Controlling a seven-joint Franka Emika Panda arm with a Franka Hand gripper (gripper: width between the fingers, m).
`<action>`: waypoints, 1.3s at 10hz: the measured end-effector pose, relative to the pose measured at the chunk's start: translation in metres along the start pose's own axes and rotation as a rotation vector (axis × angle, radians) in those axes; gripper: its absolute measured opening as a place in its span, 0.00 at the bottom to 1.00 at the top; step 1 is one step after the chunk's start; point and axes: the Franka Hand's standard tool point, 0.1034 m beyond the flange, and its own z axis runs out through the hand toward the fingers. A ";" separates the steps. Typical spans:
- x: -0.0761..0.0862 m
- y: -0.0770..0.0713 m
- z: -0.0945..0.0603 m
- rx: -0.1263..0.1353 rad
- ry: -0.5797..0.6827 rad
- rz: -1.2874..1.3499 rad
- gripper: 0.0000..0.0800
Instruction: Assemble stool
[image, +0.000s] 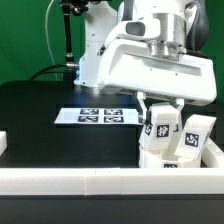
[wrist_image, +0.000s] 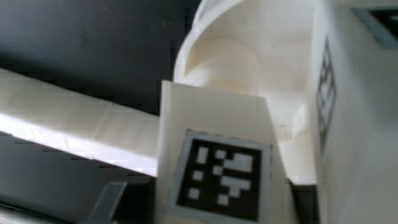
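Fingers (image: 160, 112) grasp a tagged leg (image: 158, 128) upright over the seat (image: 165, 157) at the worktop's (image: 40, 110) front edge; assembly looks partway done.

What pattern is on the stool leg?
Black-and-white square marker tag on a white leg; wrist view.

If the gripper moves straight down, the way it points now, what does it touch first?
Most likely the stool seat. The gripper points down with a tagged stool leg between its jaws, directly over the white seat near the border rail. The leg's lower end would probably meet it first; the remaining gap is unclear.
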 end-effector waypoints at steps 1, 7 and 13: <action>0.001 0.000 0.000 0.001 -0.004 -0.002 0.42; 0.023 0.015 -0.032 0.046 -0.111 -0.001 0.81; 0.024 0.028 -0.034 0.080 -0.220 -0.018 0.81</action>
